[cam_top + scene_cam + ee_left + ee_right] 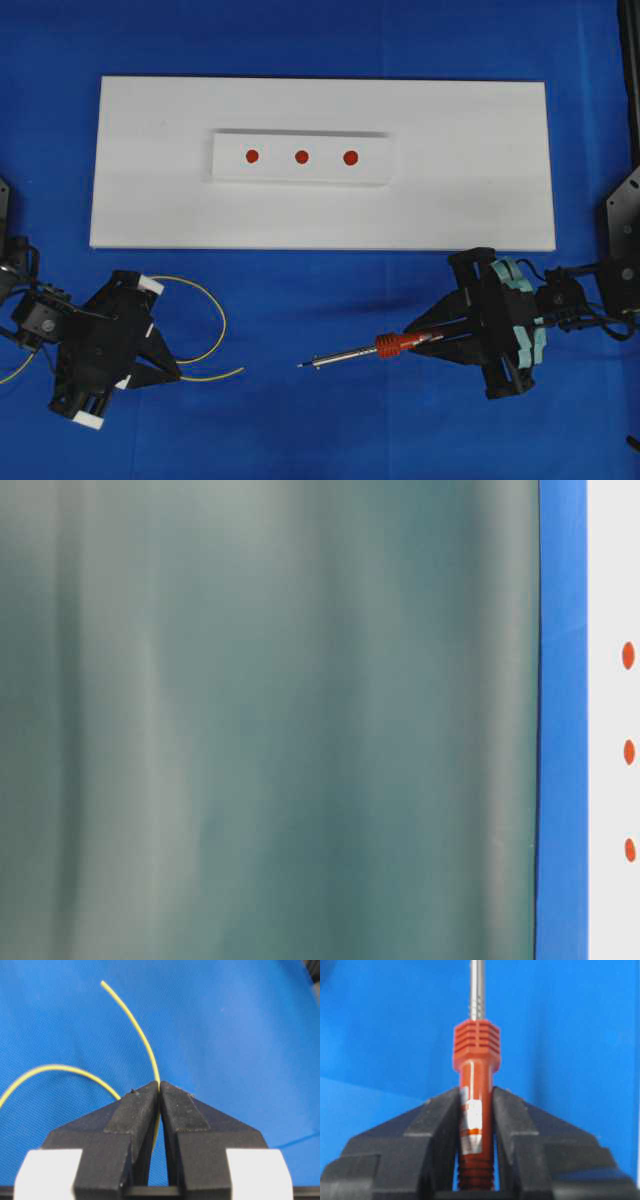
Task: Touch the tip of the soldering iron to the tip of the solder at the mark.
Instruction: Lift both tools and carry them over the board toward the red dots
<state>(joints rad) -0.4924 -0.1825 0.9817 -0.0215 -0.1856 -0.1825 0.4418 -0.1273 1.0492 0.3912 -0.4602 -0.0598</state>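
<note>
Open blue cloth (330, 310) between both grippers and the white board (480, 150), nothing between.

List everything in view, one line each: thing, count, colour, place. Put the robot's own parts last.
Flat rectangular board: one, white, upper middle of the blue cloth.
Small raised block: one, white, centre of the board.
Round marks: three, red, in a row on the block.
Table cloth: one, blue, under everything.
Thin flexible solder wire: one, yellow, curving out of the left end effector.
Pen-shaped soldering iron: one, red-orange with silver shaft, in the right end effector, tip pointing left.
Left end effector: one, black, lower left, shut on the wire.
Right end effector: one, black, lower right, shut on the iron.
</note>
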